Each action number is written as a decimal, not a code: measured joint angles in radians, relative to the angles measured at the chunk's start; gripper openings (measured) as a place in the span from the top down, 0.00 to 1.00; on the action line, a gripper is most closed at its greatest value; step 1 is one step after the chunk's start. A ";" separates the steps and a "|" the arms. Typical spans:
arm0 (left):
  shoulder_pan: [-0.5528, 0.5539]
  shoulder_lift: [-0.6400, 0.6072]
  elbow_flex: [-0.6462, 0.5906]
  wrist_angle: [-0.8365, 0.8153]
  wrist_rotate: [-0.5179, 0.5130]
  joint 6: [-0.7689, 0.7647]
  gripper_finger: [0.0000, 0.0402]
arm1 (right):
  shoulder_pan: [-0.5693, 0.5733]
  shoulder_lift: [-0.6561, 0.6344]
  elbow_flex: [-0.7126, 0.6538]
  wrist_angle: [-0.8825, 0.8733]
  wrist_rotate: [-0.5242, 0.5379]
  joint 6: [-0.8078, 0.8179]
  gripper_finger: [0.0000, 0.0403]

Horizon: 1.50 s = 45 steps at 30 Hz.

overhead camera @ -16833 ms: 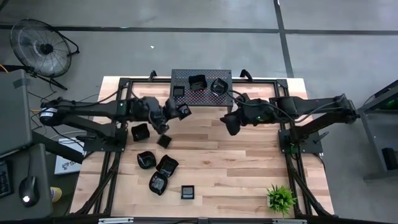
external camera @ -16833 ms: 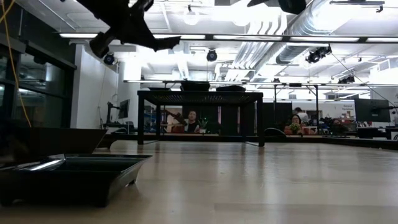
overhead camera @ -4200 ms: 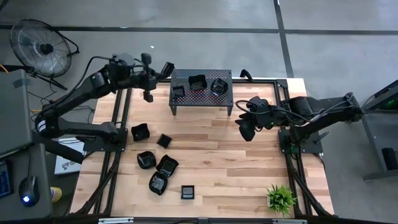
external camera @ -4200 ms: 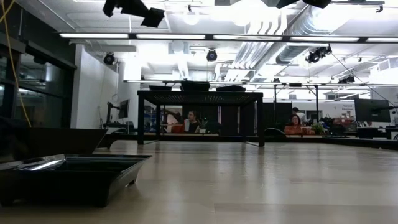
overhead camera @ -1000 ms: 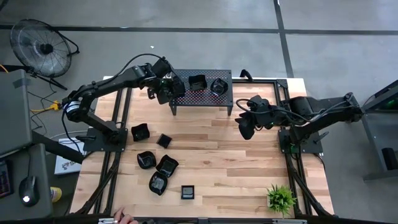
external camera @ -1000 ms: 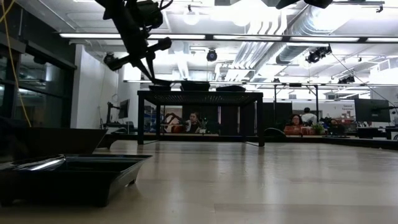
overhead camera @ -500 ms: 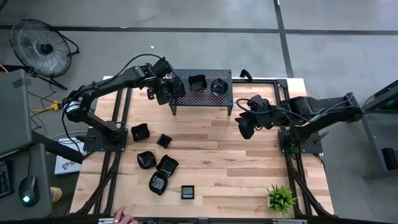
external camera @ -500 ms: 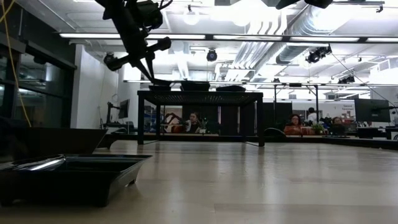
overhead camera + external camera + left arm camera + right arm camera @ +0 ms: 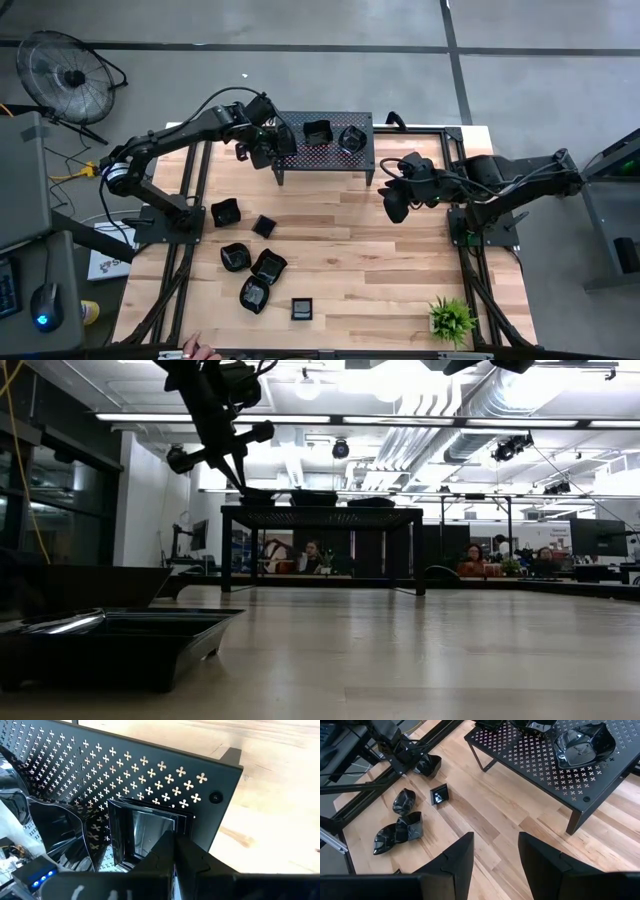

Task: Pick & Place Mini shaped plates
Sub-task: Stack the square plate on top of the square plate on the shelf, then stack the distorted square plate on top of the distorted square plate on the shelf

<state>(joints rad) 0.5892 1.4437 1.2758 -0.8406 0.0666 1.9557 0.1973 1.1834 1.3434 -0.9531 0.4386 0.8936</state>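
Note:
A black perforated stand (image 9: 330,156) stands at the table's far middle. On it sit two glossy black mini plates (image 9: 318,132) (image 9: 352,138). A small square plate (image 9: 145,827) lies at the stand's left end. My left gripper (image 9: 276,146) is shut, slants down over that end, and its tips (image 9: 173,840) stand at the square plate's left rim. My right gripper (image 9: 393,208) hangs open above the table, right of the stand, with nothing between its fingers (image 9: 462,855). My left gripper's shut fingertips lie over the left rim (image 9: 165,831) of the small square plate, slanting down from the table's left. The plate rests on the stand. The fingers hide the rim there, so I cannot tell whether they touch or pinch it.
Several loose black plates lie on the table's left half (image 9: 226,212) (image 9: 264,226) (image 9: 236,256) (image 9: 302,308). One plate fills the low view's near left (image 9: 110,640). A small green plant (image 9: 452,318) stands at the near right. A person's hand (image 9: 195,348) shows at the near edge.

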 joint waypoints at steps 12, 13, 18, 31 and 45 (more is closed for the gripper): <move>0.000 0.000 0.000 0.000 -0.024 -0.004 0.91 | 0.000 0.000 0.000 0.000 -0.002 0.008 0.63; 0.000 0.000 0.000 0.001 -0.024 -0.008 0.90 | 0.000 0.000 0.000 0.000 -0.002 0.008 0.63; 0.000 0.000 0.000 0.002 -0.025 -0.038 0.86 | 0.000 0.001 0.000 0.000 -0.003 0.008 0.63; 0.000 0.000 0.000 0.007 -0.033 -0.108 0.75 | 0.000 0.001 0.000 0.000 -0.003 0.007 0.63; -0.015 -0.039 0.000 -0.023 -0.194 -0.421 0.69 | 0.000 0.001 0.000 0.000 -0.008 -0.003 0.63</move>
<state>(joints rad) 0.5742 1.4044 1.2755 -0.8638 -0.1270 1.5350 0.1974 1.1847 1.3434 -0.9531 0.4305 0.8902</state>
